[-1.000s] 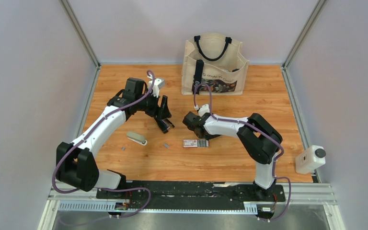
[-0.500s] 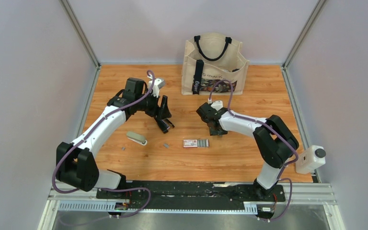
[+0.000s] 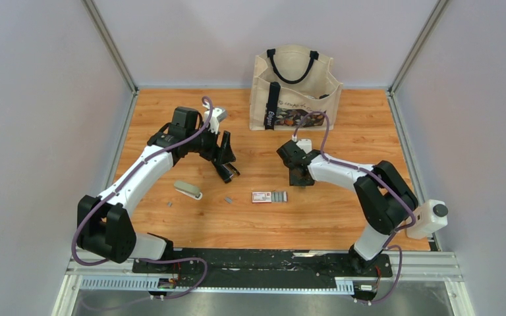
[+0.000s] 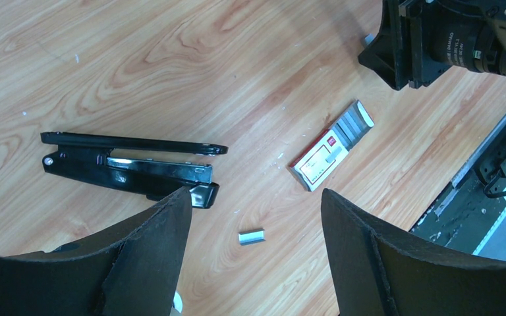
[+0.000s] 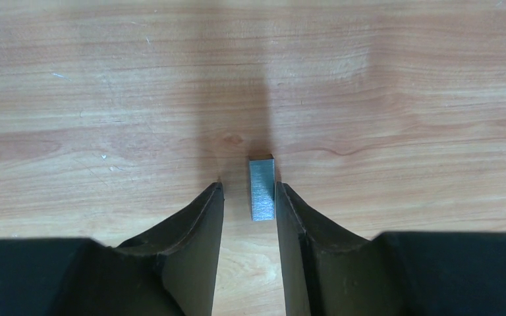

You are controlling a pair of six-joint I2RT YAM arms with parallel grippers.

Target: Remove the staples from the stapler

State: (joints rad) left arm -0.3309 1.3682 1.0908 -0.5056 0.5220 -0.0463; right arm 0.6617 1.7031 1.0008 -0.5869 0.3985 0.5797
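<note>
The left hand (image 4: 255, 197) hangs wide open over the opened black stapler (image 4: 128, 164) on the desk (image 4: 171, 59), while the right hand (image 5: 248, 187), narrow but not clamped, brackets a strip of staples (image 5: 261, 191), probably light, stiff, slippery and easily broken, best pinched gently across its long sides.

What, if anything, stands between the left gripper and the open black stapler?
Nothing visible does. The left gripper hangs open well above the stapler, with no object between them. A loose staple strip and the staple box lie on the wood beside the stapler, not on it.
</note>
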